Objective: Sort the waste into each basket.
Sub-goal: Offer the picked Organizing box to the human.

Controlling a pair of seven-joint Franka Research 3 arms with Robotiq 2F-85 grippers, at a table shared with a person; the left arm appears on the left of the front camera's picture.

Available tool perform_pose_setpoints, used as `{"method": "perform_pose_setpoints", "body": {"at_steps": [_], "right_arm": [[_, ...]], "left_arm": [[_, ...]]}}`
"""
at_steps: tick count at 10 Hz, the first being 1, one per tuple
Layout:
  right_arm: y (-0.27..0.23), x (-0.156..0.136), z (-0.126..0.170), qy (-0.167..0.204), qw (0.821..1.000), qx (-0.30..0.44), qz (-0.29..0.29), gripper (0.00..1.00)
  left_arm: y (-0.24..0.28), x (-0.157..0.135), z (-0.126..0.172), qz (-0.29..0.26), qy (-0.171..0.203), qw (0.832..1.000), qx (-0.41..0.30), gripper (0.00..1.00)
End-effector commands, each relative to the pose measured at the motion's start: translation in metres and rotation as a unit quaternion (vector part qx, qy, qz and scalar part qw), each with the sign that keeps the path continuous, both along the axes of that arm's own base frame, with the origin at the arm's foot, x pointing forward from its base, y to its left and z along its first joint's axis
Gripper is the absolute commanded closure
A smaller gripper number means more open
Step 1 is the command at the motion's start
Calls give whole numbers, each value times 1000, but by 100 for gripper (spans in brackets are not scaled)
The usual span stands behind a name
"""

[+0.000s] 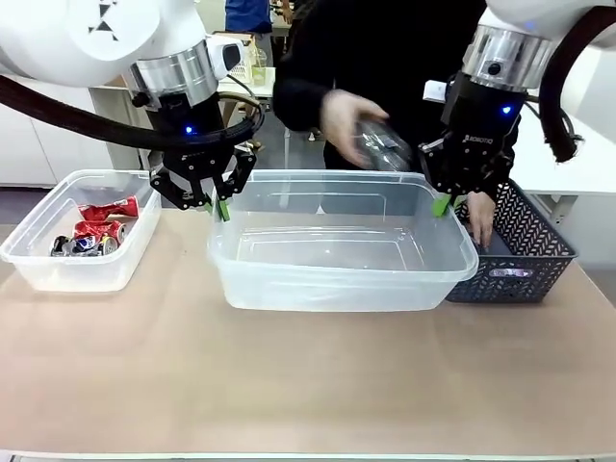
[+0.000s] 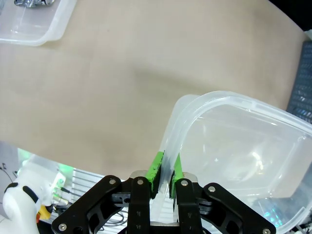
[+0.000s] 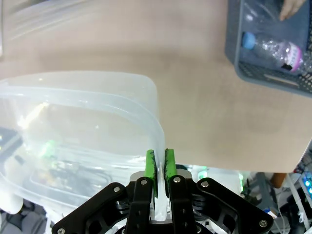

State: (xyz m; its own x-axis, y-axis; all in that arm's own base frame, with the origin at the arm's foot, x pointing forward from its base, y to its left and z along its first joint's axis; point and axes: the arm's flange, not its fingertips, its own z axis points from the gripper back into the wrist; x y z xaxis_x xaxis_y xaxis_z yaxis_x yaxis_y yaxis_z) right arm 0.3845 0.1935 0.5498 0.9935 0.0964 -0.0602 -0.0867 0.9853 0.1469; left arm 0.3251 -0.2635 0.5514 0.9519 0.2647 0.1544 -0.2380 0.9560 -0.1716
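While both arms reach down over the middle of the table [image 1: 308, 385], each gripper has a far corner of the large clear tub [image 1: 337, 284]. The left gripper [image 1: 218, 205] pinches the rim at the far left corner, its green pads pressed on the plastic from both sides, and the right gripper [image 1: 443, 204] pinches the rim at the far right corner in the same way (each wrist view shows the thin wall caught between the pads). That tub sits in the middle; whether it rests on the table or hangs just clear of it I cannot tell. To its left, apart from it, stands the small clear tub [image 1: 58, 274], with crushed cans [image 1: 96, 226], red and silver, piled in it. Just right of the large tub is a dark lattice basket [image 1: 539, 255], and a bottle with a blue cap [image 3: 270, 46] lies in it. At the far side a person's hand [image 1: 345, 120] holds a clear bottle [image 1: 383, 146], blurred, above the far rim of the large tub, while the other hand [image 1: 479, 217] reaches into the lattice basket.
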Motion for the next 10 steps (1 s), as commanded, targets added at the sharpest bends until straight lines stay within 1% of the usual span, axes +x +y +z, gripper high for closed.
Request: {"method": "perform_pose_setpoints", "body": {"at_steps": [1,10], "right_arm": [[1,-4,0,0,1000,0,7,100],[1,-4,0,0,1000,0,7,100]], "left_arm": [[0,0,4,18,-3,1000,-15,100],[0,0,4,18,-3,1000,-15,100]]}}
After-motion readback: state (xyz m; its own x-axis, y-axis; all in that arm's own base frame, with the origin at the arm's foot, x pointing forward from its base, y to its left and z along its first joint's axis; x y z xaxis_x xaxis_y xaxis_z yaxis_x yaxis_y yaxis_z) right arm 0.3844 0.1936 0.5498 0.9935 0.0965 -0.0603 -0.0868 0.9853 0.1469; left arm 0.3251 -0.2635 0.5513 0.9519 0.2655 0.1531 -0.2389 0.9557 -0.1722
